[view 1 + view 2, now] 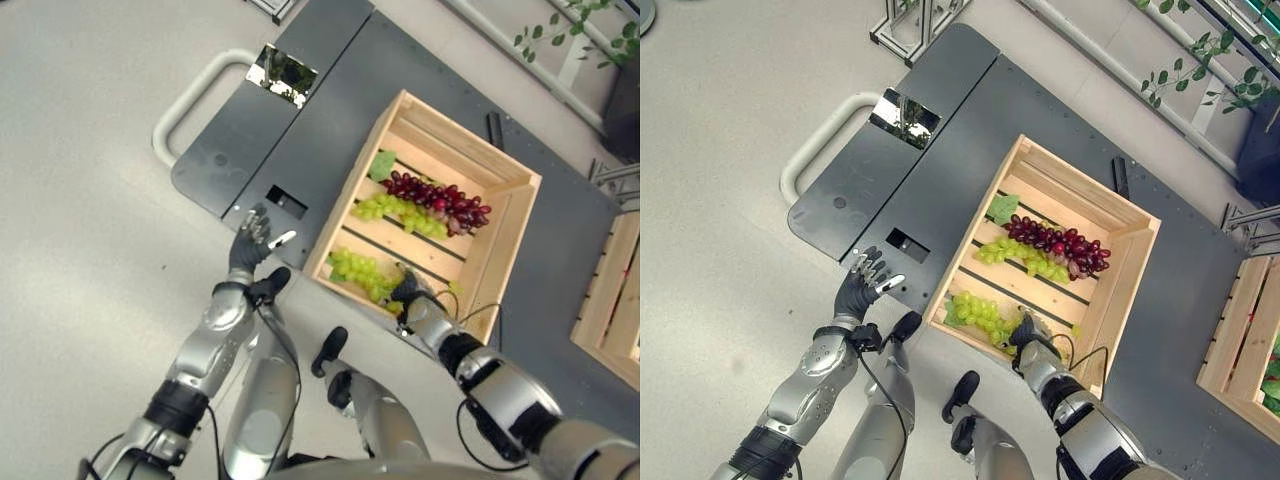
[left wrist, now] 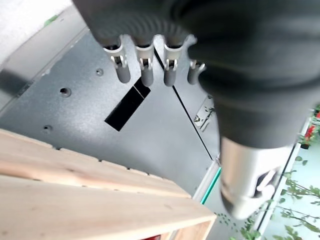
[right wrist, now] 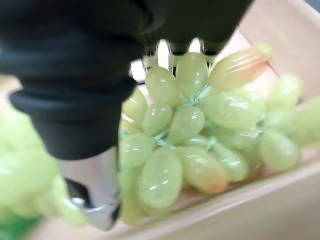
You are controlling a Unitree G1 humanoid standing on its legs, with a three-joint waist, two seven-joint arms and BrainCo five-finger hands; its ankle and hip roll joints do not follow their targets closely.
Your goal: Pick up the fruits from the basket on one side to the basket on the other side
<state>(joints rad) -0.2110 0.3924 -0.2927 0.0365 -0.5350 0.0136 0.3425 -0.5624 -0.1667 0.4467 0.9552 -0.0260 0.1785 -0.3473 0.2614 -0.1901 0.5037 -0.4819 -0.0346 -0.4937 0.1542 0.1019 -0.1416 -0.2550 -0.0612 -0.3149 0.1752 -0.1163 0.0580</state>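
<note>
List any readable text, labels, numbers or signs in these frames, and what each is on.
None readable.
Wooden crate: bare wood, no print.
Dark platform: holes and a slot, no markings.
Green grapes, red grapes: no stickers or tags.
Right hand, left hand: no legible marks on their covers.

No readable text, labels, numbers or signs anywhere. Wooden crate (image 1: 505, 215) unmarked, dark platform (image 1: 300, 120) bare of print, grapes (image 3: 185, 145) carry no tags or stickers.
</note>
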